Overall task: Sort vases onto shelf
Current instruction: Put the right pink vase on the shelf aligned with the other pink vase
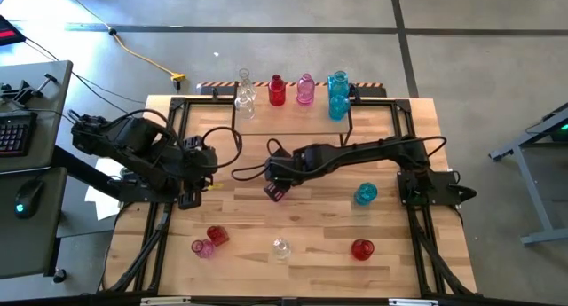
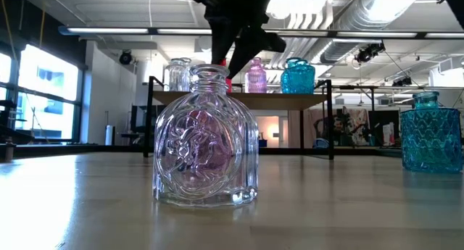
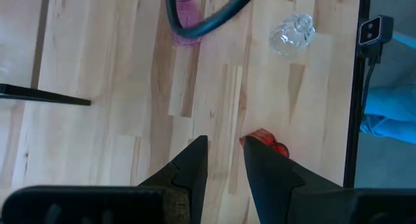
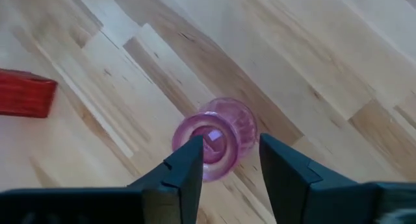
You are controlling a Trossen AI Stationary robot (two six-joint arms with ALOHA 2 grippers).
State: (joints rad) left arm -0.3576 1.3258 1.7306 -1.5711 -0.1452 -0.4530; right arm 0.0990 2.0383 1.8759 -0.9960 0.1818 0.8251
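We see the right gripper (image 1: 276, 192) hanging unclenched at mid-table, fingers spread above a pink vase (image 4: 215, 139) standing on the tabletop (image 1: 311, 226), while the left gripper (image 3: 224, 160) waits released at the table's left.

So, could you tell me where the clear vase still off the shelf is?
In the high view, the clear vase stands near the table's front edge, between the pink vase and a red vase.

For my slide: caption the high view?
Right tool open above the table; vases line the shelf.
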